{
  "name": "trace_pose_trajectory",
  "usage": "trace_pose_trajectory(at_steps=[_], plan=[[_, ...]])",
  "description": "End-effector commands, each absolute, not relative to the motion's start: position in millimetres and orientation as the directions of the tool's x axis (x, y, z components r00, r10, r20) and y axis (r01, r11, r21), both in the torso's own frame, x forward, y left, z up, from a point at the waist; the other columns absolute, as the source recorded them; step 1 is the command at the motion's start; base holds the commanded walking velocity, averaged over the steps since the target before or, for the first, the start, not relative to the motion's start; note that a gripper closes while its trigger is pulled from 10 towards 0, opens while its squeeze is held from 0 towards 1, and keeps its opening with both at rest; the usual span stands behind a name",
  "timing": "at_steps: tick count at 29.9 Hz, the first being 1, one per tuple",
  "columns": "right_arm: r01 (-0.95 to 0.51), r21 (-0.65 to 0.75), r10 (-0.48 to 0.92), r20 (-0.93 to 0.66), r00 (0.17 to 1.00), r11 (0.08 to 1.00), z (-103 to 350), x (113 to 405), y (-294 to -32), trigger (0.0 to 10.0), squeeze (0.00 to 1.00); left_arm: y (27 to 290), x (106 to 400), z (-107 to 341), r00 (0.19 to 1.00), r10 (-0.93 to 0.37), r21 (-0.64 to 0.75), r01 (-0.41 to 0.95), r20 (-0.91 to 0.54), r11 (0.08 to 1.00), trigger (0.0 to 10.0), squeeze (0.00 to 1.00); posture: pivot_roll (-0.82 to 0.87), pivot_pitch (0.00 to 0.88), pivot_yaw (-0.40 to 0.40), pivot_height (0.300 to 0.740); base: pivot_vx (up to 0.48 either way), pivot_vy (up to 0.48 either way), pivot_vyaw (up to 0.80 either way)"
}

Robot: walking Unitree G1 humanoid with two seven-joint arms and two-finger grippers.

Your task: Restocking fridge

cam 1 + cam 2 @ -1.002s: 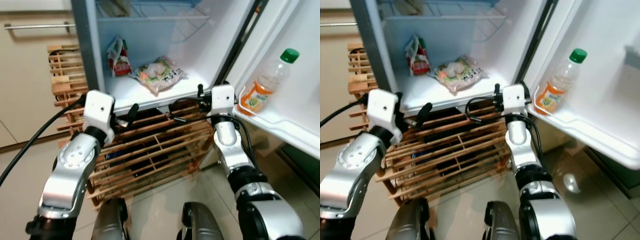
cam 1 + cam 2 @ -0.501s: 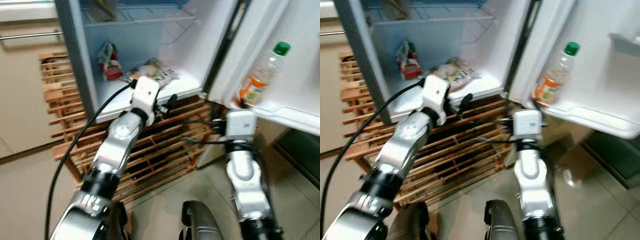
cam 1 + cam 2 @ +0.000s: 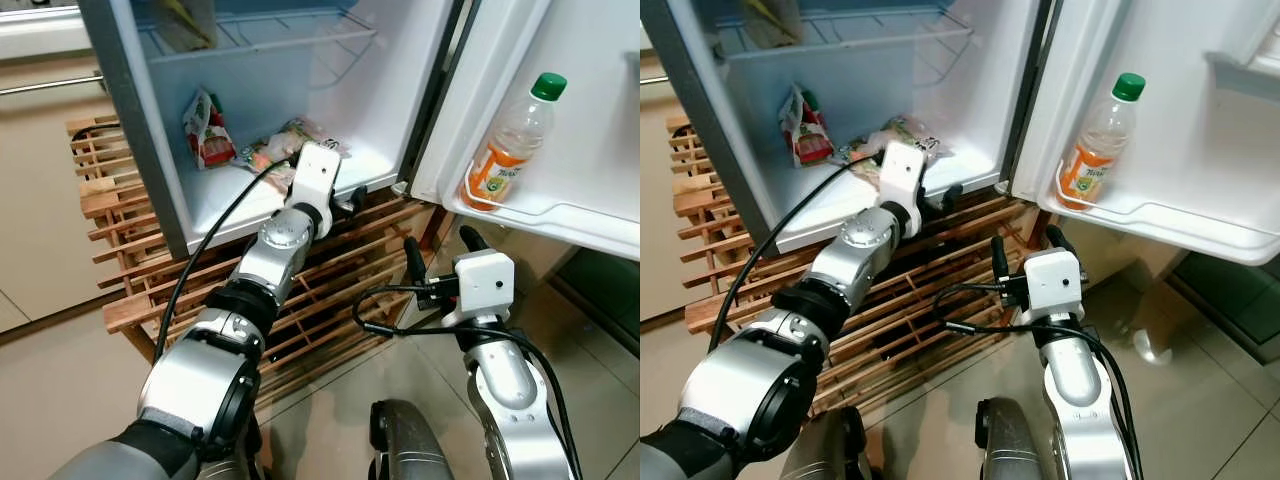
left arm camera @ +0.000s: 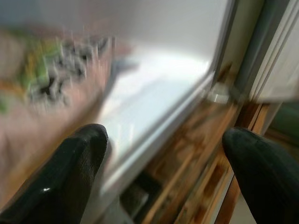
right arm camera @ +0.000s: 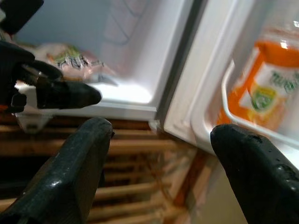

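Observation:
The fridge (image 3: 420, 60) stands open. On its bottom shelf lie a red and green packet (image 3: 205, 128) and a clear bag of food (image 3: 285, 150). An orange drink bottle (image 3: 505, 145) with a green cap stands in the door shelf (image 3: 560, 215). My left gripper (image 3: 348, 200) reaches out to the front edge of the bottom shelf, just right of the bag, open and holding nothing. Its wrist view shows both fingers (image 4: 77, 158) wide apart with the blurred bag (image 4: 46, 79) beyond. My right gripper (image 3: 438, 240) hangs lower, below the door hinge corner, open and empty, facing the bottle (image 5: 261, 93).
A slatted wooden rack (image 3: 330, 300) sits under and left of the fridge. A wire shelf (image 3: 260, 35) crosses the fridge's upper part. A beige cabinet with a bar handle (image 3: 40, 85) stands at the left. Tiled floor (image 3: 590, 350) lies below the door.
My left arm has moved right along the fridge's shelf edge. My right arm has drawn back. The camera has shifted somewhat.

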State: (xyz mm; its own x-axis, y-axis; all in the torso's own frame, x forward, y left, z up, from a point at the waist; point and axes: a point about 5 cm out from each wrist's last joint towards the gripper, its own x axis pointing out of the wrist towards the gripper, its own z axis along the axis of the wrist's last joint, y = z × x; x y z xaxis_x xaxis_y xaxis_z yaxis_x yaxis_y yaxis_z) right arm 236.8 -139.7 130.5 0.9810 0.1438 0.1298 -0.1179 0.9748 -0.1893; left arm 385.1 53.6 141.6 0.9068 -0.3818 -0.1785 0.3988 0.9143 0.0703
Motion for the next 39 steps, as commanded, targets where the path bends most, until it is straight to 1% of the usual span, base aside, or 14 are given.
trace_pose_trajectory(at_steps=[1,2,5,8,11,16,24,27,28,29,33,35,36,39], plan=[[-0.120,-0.191,0.146,0.126,0.981,0.974,134,233,-140,10.0,0.00,53,389,147,0.917,-0.364,0.086,0.381,-0.167,0.921,10.0,0.00,-0.29,0.000,0.023,0.625,0.000,0.000,0.00],[-0.120,-0.191,0.146,0.126,0.981,0.974,134,233,-140,10.0,0.00,53,389,147,0.917,-0.364,0.086,0.381,-0.167,0.921,10.0,0.00,-0.29,0.000,0.023,0.625,0.000,0.000,0.00],[-0.115,-0.190,0.137,0.110,0.984,0.975,133,229,-141,10.0,0.00,59,393,151,0.936,-0.305,0.115,0.327,-0.176,0.938,10.0,0.00,-0.30,0.000,0.029,0.625,0.000,0.000,0.00],[-0.107,-0.190,0.126,0.091,0.988,0.976,132,224,-143,10.0,0.00,75,397,151,0.965,-0.180,0.175,0.215,-0.193,0.961,10.0,0.00,-0.31,0.000,0.030,0.625,0.000,0.000,0.00],[-0.112,-0.190,0.128,0.076,0.989,0.975,132,221,-142,10.0,0.00,84,400,154,0.977,-0.112,0.181,0.145,-0.182,0.973,10.0,0.00,-0.30,0.000,0.026,0.625,0.000,0.000,0.00],[-0.125,-0.194,0.140,0.062,0.988,0.973,132,221,-141,10.0,0.00,87,404,165,0.988,-0.091,0.201,0.115,-0.123,0.973,10.0,0.00,-0.30,0.001,0.018,0.625,0.000,0.000,0.00],[-0.143,-0.203,0.153,0.035,0.988,0.969,128,224,-141,10.0,0.00,89,400,152,0.982,-0.054,0.280,0.104,-0.181,0.954,10.0,0.00,-0.29,0.000,0.019,0.625,0.000,0.000,0.00],[-0.143,-0.208,0.152,0.032,0.988,0.968,127,224,-142,10.0,0.00,83,401,154,0.980,-0.077,0.269,0.125,-0.183,0.955,10.0,0.00,-0.30,0.000,0.024,0.625,0.000,0.000,0.00],[-0.140,-0.216,0.150,0.029,0.988,0.966,127,224,-143,10.0,0.00,74,400,158,0.978,-0.111,0.258,0.154,-0.174,0.954,10.0,0.00,-0.30,0.000,0.027,0.625,0.000,0.000,0.00],[-0.140,-0.216,0.150,0.029,0.988,0.966,127,224,-143,10.0,0.00,74,400,158,0.978,-0.111,0.258,0.154,-0.174,0.954,10.0,0.00,-0.30,0.000,0.027,0.625,0.000,0.000,0.00],[-0.135,-0.231,0.147,0.035,0.989,0.964,127,225,-143,10.0,0.00,55,400,169,0.976,-0.179,0.241,0.205,-0.126,0.949,10.0,0.00,-0.31,0.000,0.033,0.625,0.000,0.000,0.00],[-0.130,-0.231,0.142,0.036,0.989,0.964,127,225,-143,10.0,0.00,36,399,181,0.961,-0.267,0.221,0.275,-0.068,0.936,10.0,0.00,-0.30,0.000,0.030,0.625,0.000,0.000,0.00],[-0.129,-0.230,0.141,0.036,0.989,0.965,127,225,-143,10.0,0.00,32,398,183,0.957,-0.286,0.242,0.291,-0.054,0.926,10.0,0.00,-0.30,0.000,0.030,0.625,0.000,0.000,0.00],[-0.133,-0.228,0.144,0.036,0.989,0.964,126,226,-142,10.0,0.00,29,397,184,0.951,-0.308,0.247,0.308,-0.039,0.919,10.0,0.00,-0.29,0.000,0.023,0.625,0.000,0.000,0.00]])
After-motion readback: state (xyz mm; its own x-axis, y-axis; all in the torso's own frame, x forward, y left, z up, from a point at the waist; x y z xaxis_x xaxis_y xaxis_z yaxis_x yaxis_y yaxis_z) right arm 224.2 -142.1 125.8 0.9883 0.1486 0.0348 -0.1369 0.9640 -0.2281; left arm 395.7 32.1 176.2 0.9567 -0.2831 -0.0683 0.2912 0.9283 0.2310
